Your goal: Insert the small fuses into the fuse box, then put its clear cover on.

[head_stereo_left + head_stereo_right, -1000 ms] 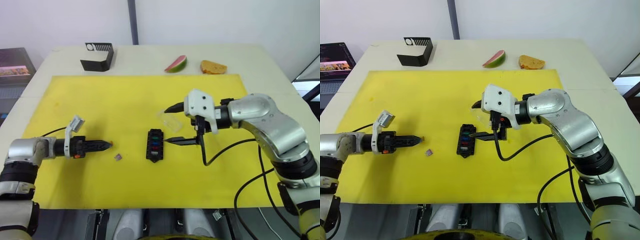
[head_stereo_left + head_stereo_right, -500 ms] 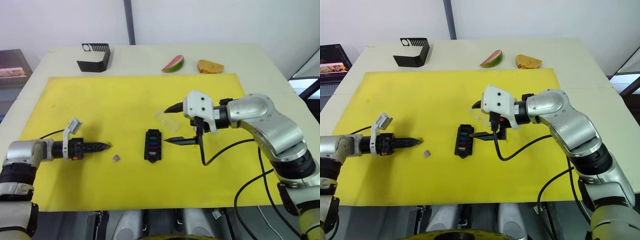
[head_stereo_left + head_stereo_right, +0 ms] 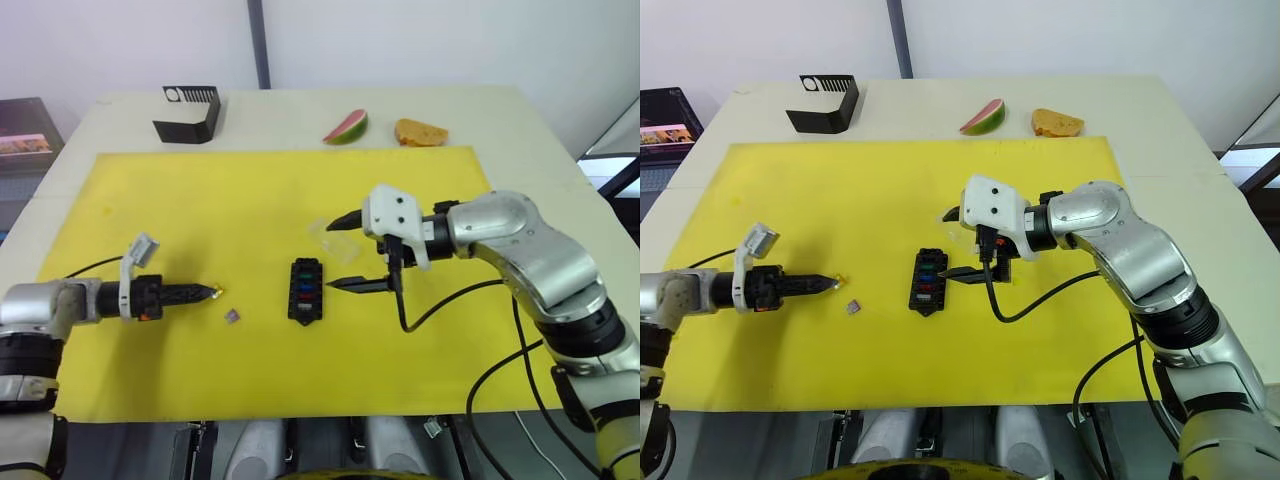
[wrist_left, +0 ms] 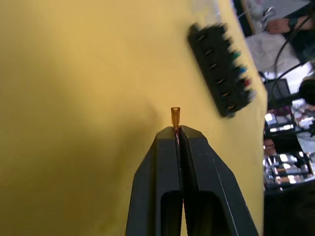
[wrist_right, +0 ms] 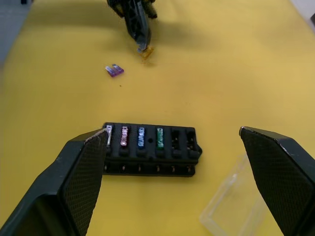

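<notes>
On the yellow mat [image 3: 200,200], the fuse box [image 3: 306,290] lay centrally with four fuses seated, the clear cover [image 3: 335,238] just beyond it. The left end effector [image 3: 211,293] pinched an orange fuse [image 4: 175,116] near a loose purple fuse [image 3: 234,316]. The right end effector [image 3: 335,253] hung wide open beside the box, holding nothing.

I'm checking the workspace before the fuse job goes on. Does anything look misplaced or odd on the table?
A watermelon slice and a piece of bread lie at the table's far edge, unrelated to fuse work. One purple fuse lies loose on the yellow mat, apart from the fuse box. The clear cover lies beside the box, not on it.
</notes>
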`<state>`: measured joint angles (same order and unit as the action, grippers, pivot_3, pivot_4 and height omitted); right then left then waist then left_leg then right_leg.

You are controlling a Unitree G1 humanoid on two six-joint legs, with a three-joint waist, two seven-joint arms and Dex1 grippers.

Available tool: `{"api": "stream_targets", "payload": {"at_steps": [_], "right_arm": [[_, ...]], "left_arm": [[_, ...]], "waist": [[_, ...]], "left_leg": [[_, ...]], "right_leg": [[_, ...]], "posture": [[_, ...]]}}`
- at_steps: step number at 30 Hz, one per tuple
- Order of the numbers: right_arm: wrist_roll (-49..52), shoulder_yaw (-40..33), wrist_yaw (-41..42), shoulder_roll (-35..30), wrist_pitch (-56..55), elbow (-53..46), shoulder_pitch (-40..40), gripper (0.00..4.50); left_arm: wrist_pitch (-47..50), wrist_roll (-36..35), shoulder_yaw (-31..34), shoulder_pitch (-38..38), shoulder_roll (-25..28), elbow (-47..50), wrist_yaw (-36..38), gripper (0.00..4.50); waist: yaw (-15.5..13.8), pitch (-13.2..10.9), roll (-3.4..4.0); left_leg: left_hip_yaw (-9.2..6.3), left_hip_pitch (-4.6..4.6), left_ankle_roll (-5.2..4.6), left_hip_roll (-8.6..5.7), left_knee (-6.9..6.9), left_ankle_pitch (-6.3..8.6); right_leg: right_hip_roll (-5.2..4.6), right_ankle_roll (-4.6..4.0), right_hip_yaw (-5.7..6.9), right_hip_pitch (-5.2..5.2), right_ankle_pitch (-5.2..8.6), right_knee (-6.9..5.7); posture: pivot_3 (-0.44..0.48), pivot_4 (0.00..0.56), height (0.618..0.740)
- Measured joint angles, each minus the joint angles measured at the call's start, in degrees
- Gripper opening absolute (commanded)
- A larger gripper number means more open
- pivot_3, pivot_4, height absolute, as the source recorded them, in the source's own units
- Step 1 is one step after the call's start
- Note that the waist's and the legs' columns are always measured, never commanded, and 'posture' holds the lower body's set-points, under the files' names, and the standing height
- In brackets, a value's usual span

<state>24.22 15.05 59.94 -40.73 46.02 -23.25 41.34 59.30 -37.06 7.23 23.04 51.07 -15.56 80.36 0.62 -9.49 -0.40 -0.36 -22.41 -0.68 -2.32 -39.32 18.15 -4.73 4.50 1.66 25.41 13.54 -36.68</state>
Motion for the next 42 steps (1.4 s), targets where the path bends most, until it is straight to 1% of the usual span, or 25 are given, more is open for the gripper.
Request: {"api": "stream_targets", "payload": {"at_steps": [3,5,7,11,13,14,16,18,22,30,33,35,42], "right_arm": [[5.58,-3.23,-1.27,2.27,6.81,0.93,0.49,4.5],[10.25,-6.51,-2.64,4.27,13.09,2.85,2.08,4.5],[15.19,-10.43,-4.52,6.9,19.52,4.77,4.26,4.5],[24.17,-16.33,-7.84,10.91,31.57,7.67,5.85,4.5],[27.84,-18.86,-9.5,12.97,36.31,9.29,5.87,3.96],[29.26,-20.04,-10.2,13.78,37.83,9.83,5.9,3.66],[32.27,-22.68,-11.96,15.36,40.56,10.5,6.43,2.73],[34.18,-24.28,-14.05,17.16,42.55,10.63,7.78,2.73],[36.05,-24.51,-17.0,18.84,44.7,10.63,8.25,2.73],[38.25,-24.65,-22.0,21.82,45.33,10.8,8.36,2.73],[39.18,-24.66,-23.07,22.11,45.33,11.06,8.37,1.94],[39.69,-24.66,-23.63,22.15,45.32,11.06,8.37,1.03],[42.07,-24.57,-25.28,22.15,45.32,10.99,8.37,1.03]], "left_arm": [[3.87,-5.22,4.95,0.13,0.44,8.79,-2.32,0.04],[6.88,-10.05,7.51,0.3,-0.31,16.08,-4.62,0.04],[8.5,-14.02,8.4,0.48,-2.07,21.92,-6.77,0.04],[10.59,-20.62,9.49,1.82,-5.8,28.11,-11.92,0.04],[10.61,-23.0,9.7,2.14,-6.73,30.42,-13.96,0.0],[10.6,-23.74,9.7,2.17,-7.0,31.04,-14.79,0.0],[10.52,-25.25,9.66,2.3,-7.58,31.97,-16.56,0.0],[10.25,-26.18,9.31,2.78,-7.73,32.21,-17.74,0.0],[9.96,-27.47,9.15,4.28,-8.12,32.24,-19.42,0.0],[8.9,-29.08,7.64,4.81,-8.33,31.97,-20.91,0.0],[8.72,-29.61,7.39,4.81,-8.33,31.89,-21.35,0.0],[8.51,-29.68,7.08,4.81,-8.32,31.85,-21.44,0.0],[7.65,-29.72,6.98,4.8,-8.17,31.39,-21.5,0.0]], "waist": [[-0.12,0.0,0.0],[-0.03,0.0,0.0],[0.03,0.0,0.01],[0.04,0.01,0.01],[0.06,0.0,0.01],[0.07,0.0,0.01],[0.09,0.0,0.02],[0.11,0.0,0.02],[0.08,0.0,0.02],[0.15,0.0,0.02],[0.16,0.0,0.02],[0.15,0.0,0.02],[0.17,0.0,0.02]], "left_leg": [[-0.01,0.0,0.0,-0.01,0.0,0.0],[-0.01,0.0,0.01,0.0,0.0,0.0],[-0.02,0.01,0.12,0.0,0.02,-0.06],[-0.03,0.01,0.15,0.0,0.03,-0.08],[-0.03,0.01,0.16,-0.01,0.03,-0.09],[-0.03,0.01,0.16,-0.01,0.03,-0.09],[-0.03,0.01,0.17,-0.01,0.03,-0.09],[-0.03,0.03,0.18,-0.01,0.03,-0.1],[-0.03,0.02,0.18,-0.02,0.03,-0.1],[-0.02,0.02,0.2,-0.02,0.03,-0.11],[-0.02,0.02,0.19,-0.02,0.03,-0.11],[-0.02,0.02,0.19,-0.02,0.03,-0.11],[-0.02,0.02,0.19,-0.02,0.03,-0.11]], "right_leg": [[-0.04,0.0,0.0,-0.04,0.0,0.04],[-0.04,0.0,0.0,-0.05,0.0,0.06],[-0.04,0.0,0.0,-0.04,0.0,0.06],[-0.02,0.0,0.0,-0.04,-0.01,0.05],[-0.03,0.0,0.0,-0.04,-0.01,0.05],[-0.02,0.0,0.0,-0.04,-0.01,0.05],[-0.01,0.0,0.0,-0.03,-0.01,0.05],[0.01,0.0,0.0,-0.04,-0.01,0.04],[0.01,0.0,0.0,-0.04,-0.01,0.04],[0.03,0.0,0.0,-0.04,-0.01,0.03],[0.04,0.0,0.0,-0.04,-0.01,0.04],[0.04,0.0,0.0,-0.04,-0.01,0.03],[0.05,0.0,0.0,-0.04,-0.01,0.04]], "posture": [[0.0,0.15,0.74],[0.0,0.15,0.74],[0.0,0.15,0.74],[0.0,0.15,0.74],[0.0,0.15,0.74],[0.0,0.15,0.74],[0.0,0.15,0.74],[0.0,0.15,0.74],[0.0,0.15,0.74],[0.0,0.15,0.74],[0.0,0.15,0.74],[0.0,0.15,0.74],[0.0,0.15,0.74]]}}
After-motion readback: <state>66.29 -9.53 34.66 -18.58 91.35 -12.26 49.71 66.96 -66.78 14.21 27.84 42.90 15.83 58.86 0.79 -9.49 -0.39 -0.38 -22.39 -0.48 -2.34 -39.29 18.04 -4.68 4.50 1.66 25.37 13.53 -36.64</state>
